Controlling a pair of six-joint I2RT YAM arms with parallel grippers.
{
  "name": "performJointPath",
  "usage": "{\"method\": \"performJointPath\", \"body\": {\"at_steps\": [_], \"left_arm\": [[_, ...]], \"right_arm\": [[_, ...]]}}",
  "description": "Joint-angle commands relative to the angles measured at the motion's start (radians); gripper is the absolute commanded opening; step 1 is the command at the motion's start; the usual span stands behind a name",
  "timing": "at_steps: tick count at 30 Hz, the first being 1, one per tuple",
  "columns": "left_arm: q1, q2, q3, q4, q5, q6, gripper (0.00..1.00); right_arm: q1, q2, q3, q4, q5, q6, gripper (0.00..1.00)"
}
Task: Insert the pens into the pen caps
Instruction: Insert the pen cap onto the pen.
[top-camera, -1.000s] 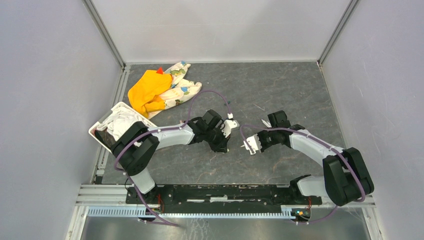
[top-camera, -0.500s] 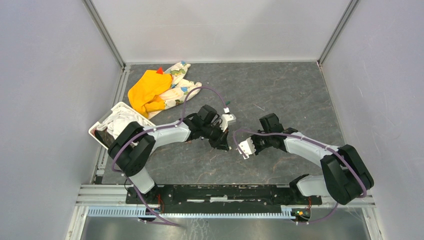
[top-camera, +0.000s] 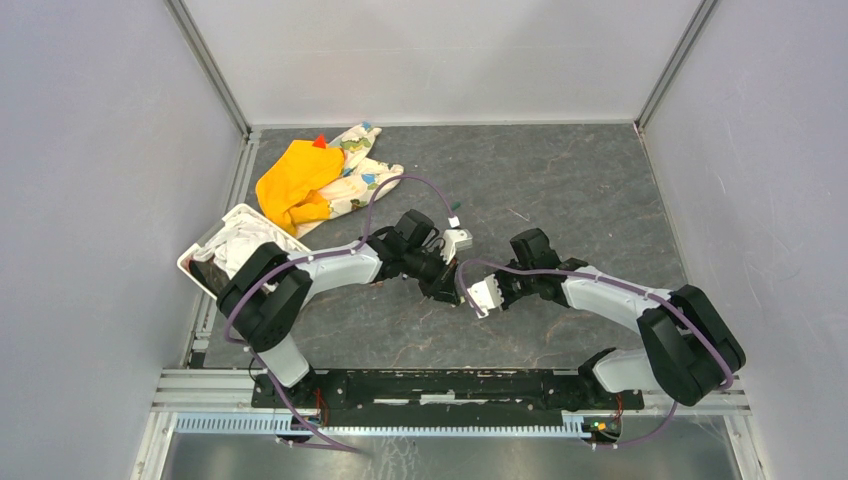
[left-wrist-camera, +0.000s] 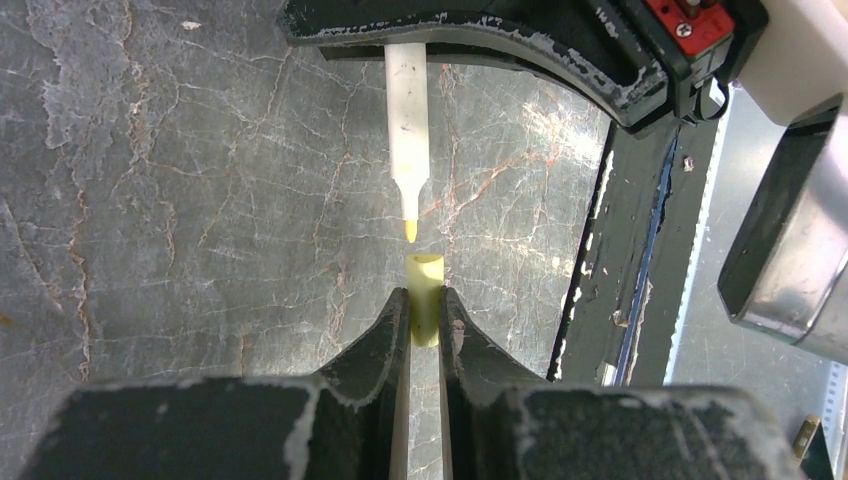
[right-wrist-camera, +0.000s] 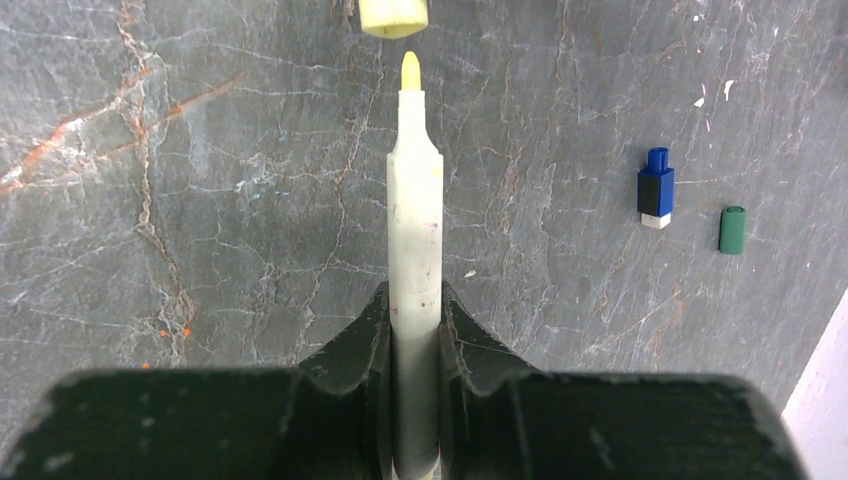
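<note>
Left claw (left-wrist-camera: 424, 297): pinching the pale yellow cap (left-wrist-camera: 425, 270) low on its body, with the open mouth facing the pen.
Right claw (right-wrist-camera: 413, 295): pressed together on the white pen (right-wrist-camera: 414, 200); much of the barrel stands out beyond the fingers.
Where the things are: pen and cap are held in the air between the two arms, above the table (right-wrist-camera: 200, 150). The yellow tip (right-wrist-camera: 409, 68) is just before the mouth, with a small gap, and not inside.
Other caps: a blue cap (right-wrist-camera: 655, 188) and a dark green cap (right-wrist-camera: 732, 230) lie on the table, well apart from this work.
Step, as I judge: the last approach before I push in.
Risk, alignment: in both wrist views the tip sits a little to one side of the mouth. A straight push may hit the rim.
Risk, cap grip: only a short part is held, so a rim hit could turn the cap or make it slip out.
Risk, pen grip: the long free barrel gives leverage, and a side force may tilt it between the fingers.
</note>
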Motion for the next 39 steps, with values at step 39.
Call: {"method": "performJointPath", "body": {"at_steps": [39], "left_arm": [[0.010, 0.048, 0.060, 0.029, 0.057, -0.069, 0.02]], "right_arm": [[0.082, 0.014, -0.001, 0.051, -0.030, 0.055, 0.00]]}}
